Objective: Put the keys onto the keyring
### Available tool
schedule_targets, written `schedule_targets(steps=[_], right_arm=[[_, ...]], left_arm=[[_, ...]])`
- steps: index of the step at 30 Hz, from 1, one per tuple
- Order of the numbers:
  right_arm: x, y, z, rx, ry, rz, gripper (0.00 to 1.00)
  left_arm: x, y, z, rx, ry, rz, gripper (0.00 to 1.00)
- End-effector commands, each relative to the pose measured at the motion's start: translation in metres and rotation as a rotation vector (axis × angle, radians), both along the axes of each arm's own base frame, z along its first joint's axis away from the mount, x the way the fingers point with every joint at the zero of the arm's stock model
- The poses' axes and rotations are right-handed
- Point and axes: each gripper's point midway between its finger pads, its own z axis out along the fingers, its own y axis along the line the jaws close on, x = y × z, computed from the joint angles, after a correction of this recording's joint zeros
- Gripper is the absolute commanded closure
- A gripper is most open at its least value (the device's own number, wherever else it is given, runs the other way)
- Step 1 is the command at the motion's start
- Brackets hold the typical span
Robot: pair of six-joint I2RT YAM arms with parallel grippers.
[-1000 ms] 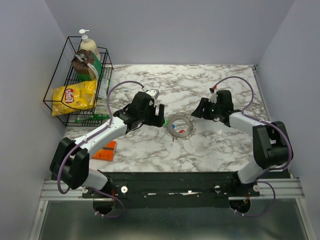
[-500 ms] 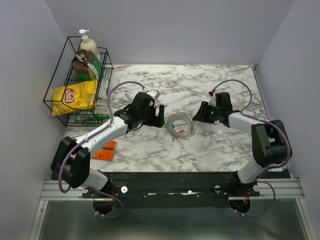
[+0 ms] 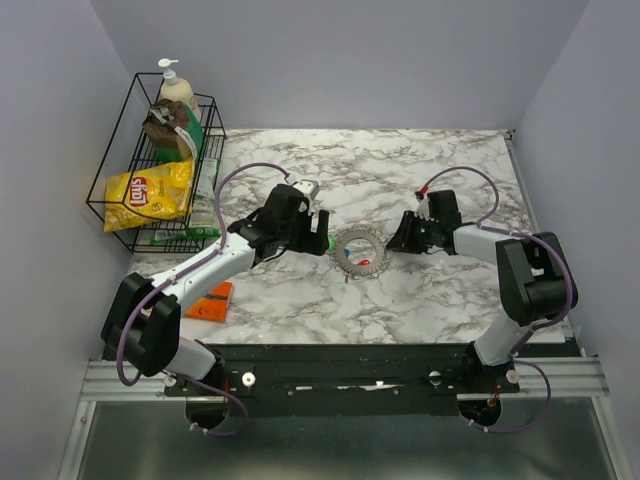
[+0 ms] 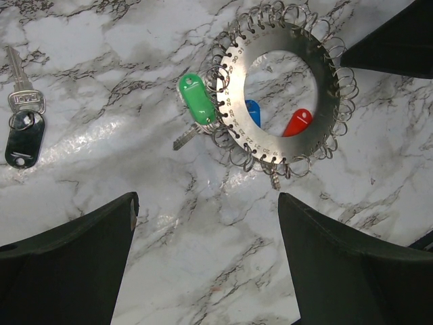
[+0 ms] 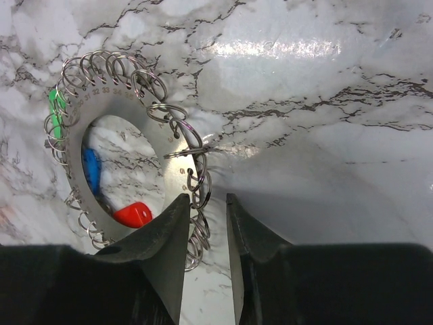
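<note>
On the marble worktop the keyring lies at frame centre. I judge the green key, blue key and red key already attached. A black-tagged key waits apart, upper left of the left wrist view. My left end effector is wide, and the right end effector is narrow, at the rim.

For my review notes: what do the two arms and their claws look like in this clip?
The left arm and right arm both have white links joined by bulky black joints, and each trails a looping lilac cable. The left claw and right claw have plain matte-black, wedge-shaped fingers, with no markings visible.
</note>
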Motion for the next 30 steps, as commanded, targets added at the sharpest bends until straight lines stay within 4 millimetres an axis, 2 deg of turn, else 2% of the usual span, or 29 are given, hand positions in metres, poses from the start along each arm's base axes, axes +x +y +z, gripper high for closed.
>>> schedule_targets(steps=[1,10,17,19,20,22,23,24,26,27,29,30], right_arm=[[-0.004,0.005,-0.003,0.012,0.027,0.012,0.64],[-0.001,0.004,0.006,0.011,-0.007,0.013,0.64],[0.008,0.004,0.031,0.011,-0.072,0.018,0.63],[0.01,0.006,0.038,0.014,-0.089,0.025,0.63],[0.012,0.006,0.041,0.016,-0.094,0.029,0.63],[0.016,0.007,0.047,0.015,-0.109,0.035,0.63],[0.017,0.008,0.048,0.016,-0.109,0.039,0.63],[0.019,0.008,0.052,0.017,-0.117,0.04,0.63],[0.021,0.009,0.054,0.019,-0.121,0.046,0.62],[0.022,0.009,0.055,0.02,-0.123,0.047,0.62],[0.023,0.011,0.057,0.024,-0.126,0.055,0.62],[0.024,0.012,0.058,0.026,-0.127,0.057,0.62]], left_arm=[[0.003,-0.001,0.004,0.005,-0.002,-0.007,0.07],[0.007,-0.009,0.004,-0.021,-0.009,-0.026,0.07],[0.025,-0.027,0.007,-0.046,-0.022,-0.051,0.1],[0.031,-0.033,0.002,-0.045,-0.012,-0.059,0.1],[0.036,-0.037,0.006,-0.053,-0.018,-0.065,0.12],[0.042,-0.043,-0.001,-0.049,-0.007,-0.072,0.12],[0.047,-0.047,0.003,-0.057,-0.015,-0.075,0.14],[0.049,-0.05,-0.006,-0.05,0.002,-0.078,0.14],[0.057,-0.055,-0.004,-0.054,-0.004,-0.08,0.16],[0.06,-0.058,-0.012,-0.049,0.007,-0.082,0.18],[0.067,-0.064,-0.01,-0.059,0.001,-0.087,0.25],[0.07,-0.067,-0.017,-0.055,0.011,-0.086,0.27]])
